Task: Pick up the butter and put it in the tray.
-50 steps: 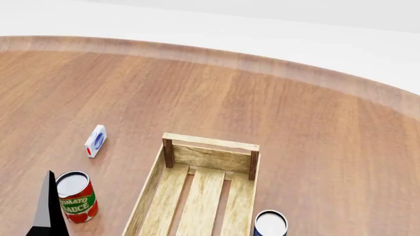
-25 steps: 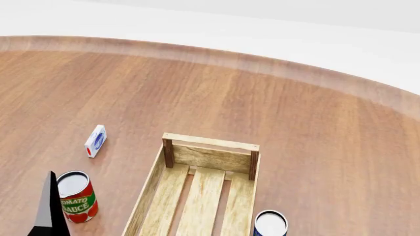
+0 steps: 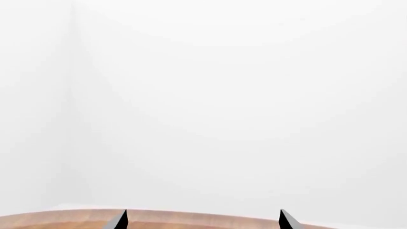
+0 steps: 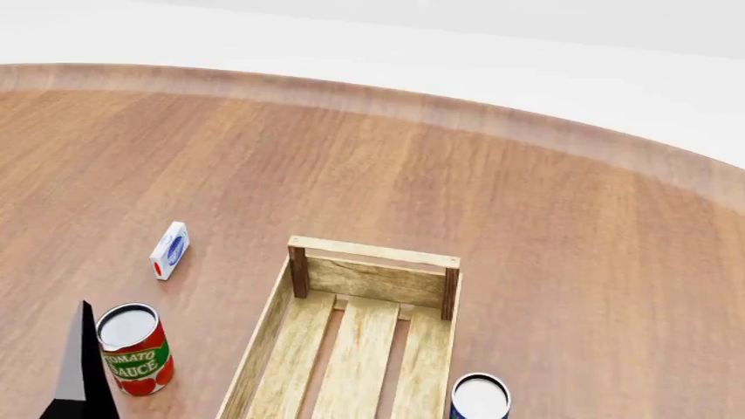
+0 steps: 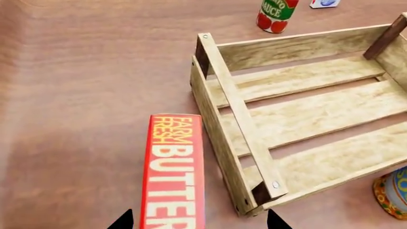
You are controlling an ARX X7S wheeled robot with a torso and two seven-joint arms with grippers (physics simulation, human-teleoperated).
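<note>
Table (image 4: 489,183): broad, round, wooden.
Tray (image 5: 299,119): slatted crate lying flat on the table, nothing in it.
Butter (image 5: 173,171): on the table just outside the tray's short end wall, close beside it, standing on a narrow edge.
Tomato sauce can (image 4: 136,349): upright, left of the tray.
Blue can (image 4: 480,398): against the tray's right side.
White-and-blue box (image 4: 170,250): farther back.
Right gripper (image 5: 198,223): fingertips apart, straddling the butter.
Left gripper (image 3: 202,220): tips apart, clamping nothing.
</note>
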